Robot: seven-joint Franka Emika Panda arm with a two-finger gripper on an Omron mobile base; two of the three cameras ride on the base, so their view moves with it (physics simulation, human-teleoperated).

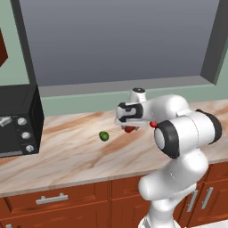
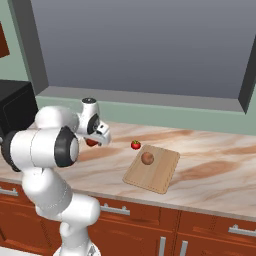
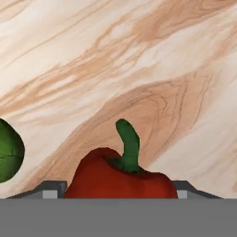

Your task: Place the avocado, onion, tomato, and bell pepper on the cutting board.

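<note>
The dark red bell pepper (image 3: pixel 115 178) with its green stem sits between my gripper's (image 3: pixel 119 190) fingertips (image 3: pixel 53 189), which press against its two sides just above the counter. From the left base the bell pepper (image 1: pixel 129 129) shows under the gripper (image 1: pixel 128 127). The green avocado (image 1: pixel 103 136) lies on the counter to its left, and also appears at the hand view's left edge as avocado (image 3: pixel 8 150). The bright red tomato (image 2: pixel 135 145) rests just left of the cutting board (image 2: pixel 162 177). The brown onion (image 2: pixel 147 158) lies on the board.
A black toaster oven (image 1: pixel 18 124) stands at the counter's left end. A window with a grey sill (image 1: pixel 120 87) runs behind the marbled counter (image 1: pixel 67 156). Wooden cabinet drawers (image 1: pixel 51 199) sit below the front edge.
</note>
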